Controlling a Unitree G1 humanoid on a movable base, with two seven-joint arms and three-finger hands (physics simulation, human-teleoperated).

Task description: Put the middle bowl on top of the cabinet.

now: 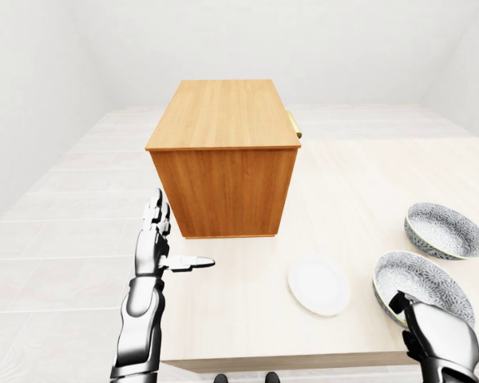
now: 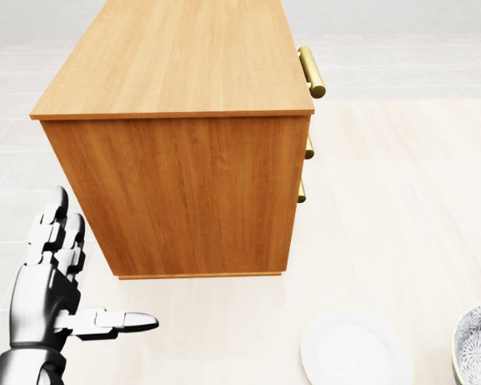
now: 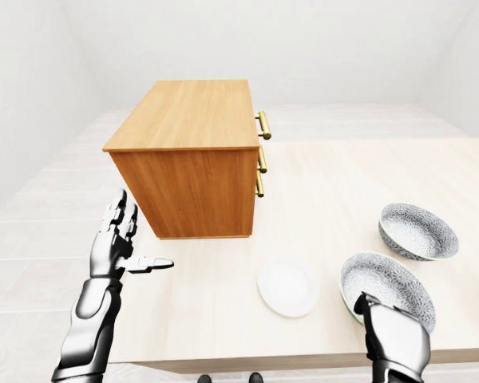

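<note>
One cabinet (image 3: 184,152) (three brass handles (image 3: 263,125)), two patterned bowls (image 3: 417,230), one white plate (image 3: 287,286).
</note>
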